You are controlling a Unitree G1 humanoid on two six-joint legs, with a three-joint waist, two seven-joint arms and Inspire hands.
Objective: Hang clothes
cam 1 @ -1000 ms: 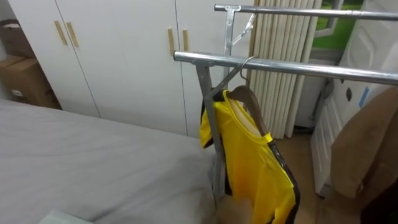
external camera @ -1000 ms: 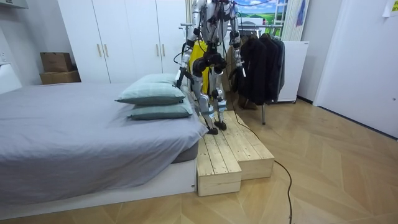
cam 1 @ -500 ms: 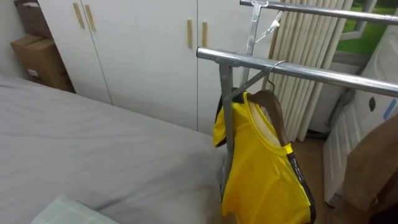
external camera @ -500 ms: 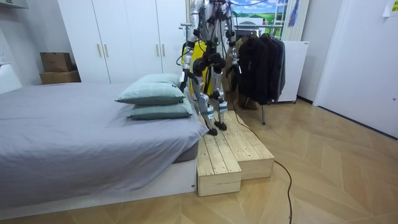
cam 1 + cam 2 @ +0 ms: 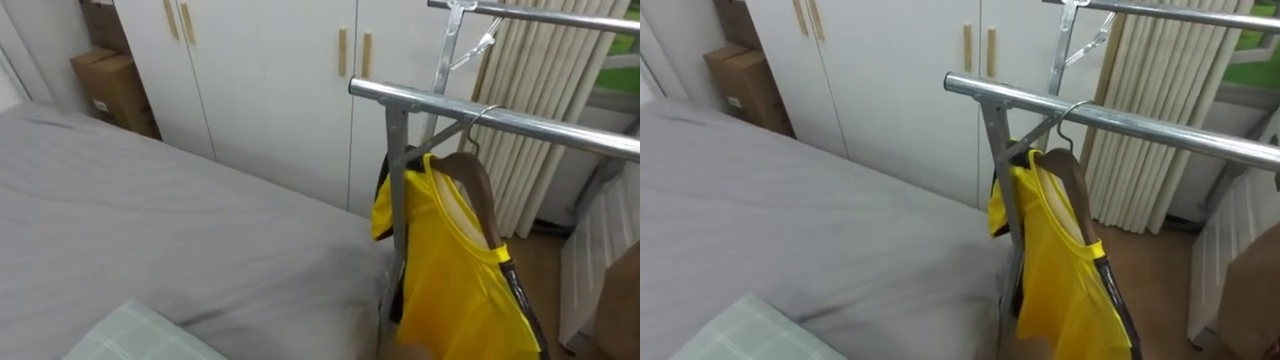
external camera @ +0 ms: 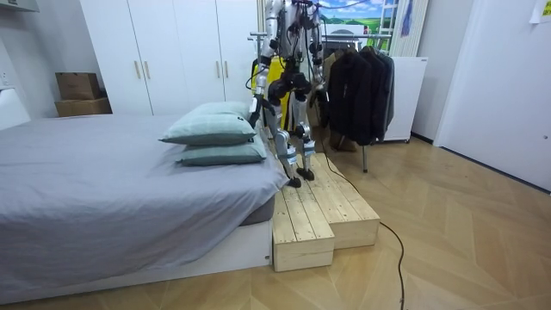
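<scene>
Since the camera has swung toward the bed (image 5: 150, 220), the yellow shirt (image 5: 455, 280) hangs at 4 o'clock, hooked on the rail (image 5: 545, 127), likely finished. In the room view the robot stands on the wooden platform (image 6: 323, 211), and its left hand (image 6: 256, 86) and right hand (image 6: 316, 84) are both open and grasp nothing.

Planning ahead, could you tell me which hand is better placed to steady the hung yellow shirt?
Probably the right: the yellow shirt hangs from the rail on the robot's right side, the bed lying left.
</scene>
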